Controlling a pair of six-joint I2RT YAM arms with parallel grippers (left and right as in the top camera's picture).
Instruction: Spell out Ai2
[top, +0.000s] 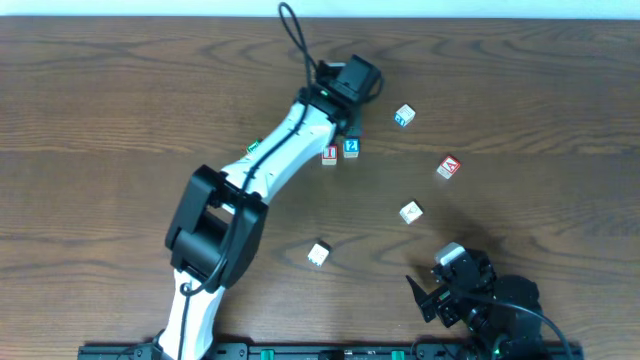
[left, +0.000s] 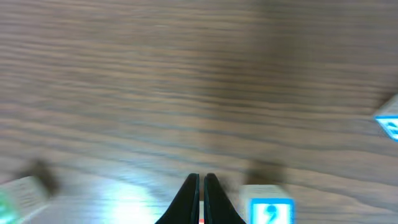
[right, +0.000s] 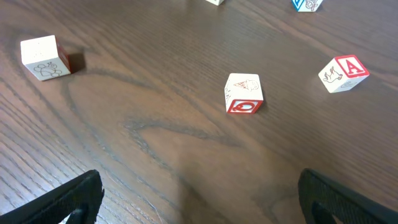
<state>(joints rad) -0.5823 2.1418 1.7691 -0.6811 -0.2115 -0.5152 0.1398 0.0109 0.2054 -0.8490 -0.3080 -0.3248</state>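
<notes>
Blue 2 block (left: 271, 210), seemingly just beside left jaws

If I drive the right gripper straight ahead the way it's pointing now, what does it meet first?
Most likely the red-marked block, standing alone a little right of centre ahead of the right gripper. Nothing lies before it, though depth is hard to judge.
</notes>
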